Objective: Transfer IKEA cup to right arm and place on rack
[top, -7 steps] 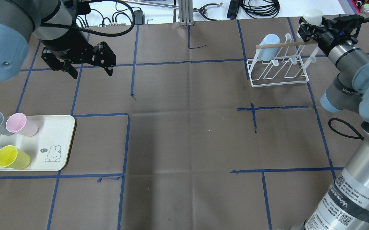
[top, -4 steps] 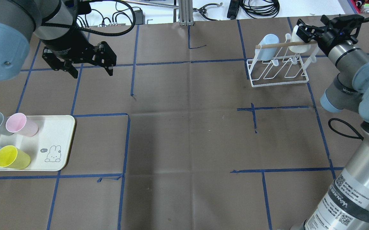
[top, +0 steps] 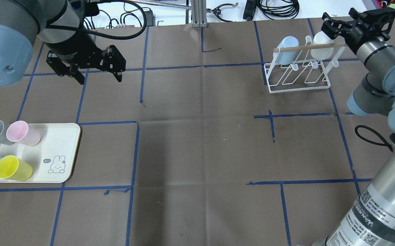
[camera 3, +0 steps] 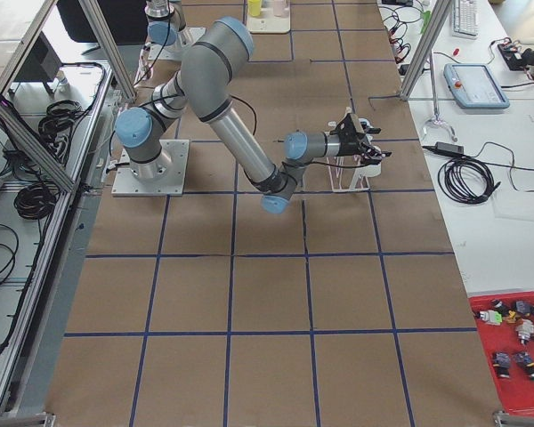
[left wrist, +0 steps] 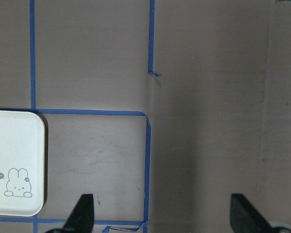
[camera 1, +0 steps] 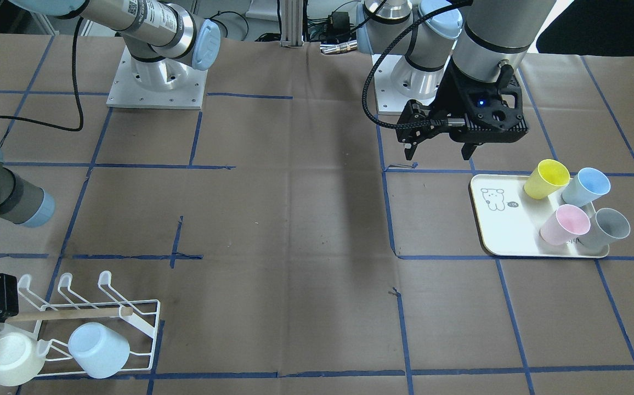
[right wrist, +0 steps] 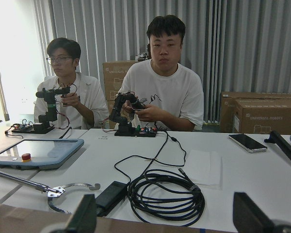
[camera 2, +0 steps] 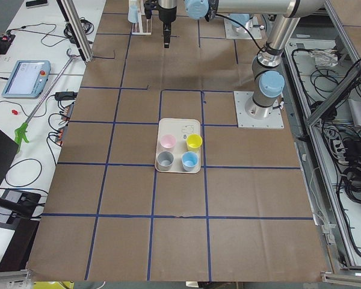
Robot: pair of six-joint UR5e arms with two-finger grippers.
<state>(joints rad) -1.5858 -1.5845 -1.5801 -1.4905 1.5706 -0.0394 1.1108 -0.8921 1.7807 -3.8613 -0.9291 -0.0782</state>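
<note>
Right fingers (top: 330, 24) spread wide, empty — white cup (top: 321, 48) sits on rack (top: 300, 81); left fingers (top: 117, 66) likewise open, holding nothing.

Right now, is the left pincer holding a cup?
No, the left pincer is open, with only the brown table cover showing in its gap.

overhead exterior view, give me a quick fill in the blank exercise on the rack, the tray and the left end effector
1. The rack holds ___ cups, a white cup and a pale blue cup.
2. The tray carries ___ cups.
3. The left end effector hangs with its jaws ___ and nothing between them.

Missing words: two; four; open
</note>
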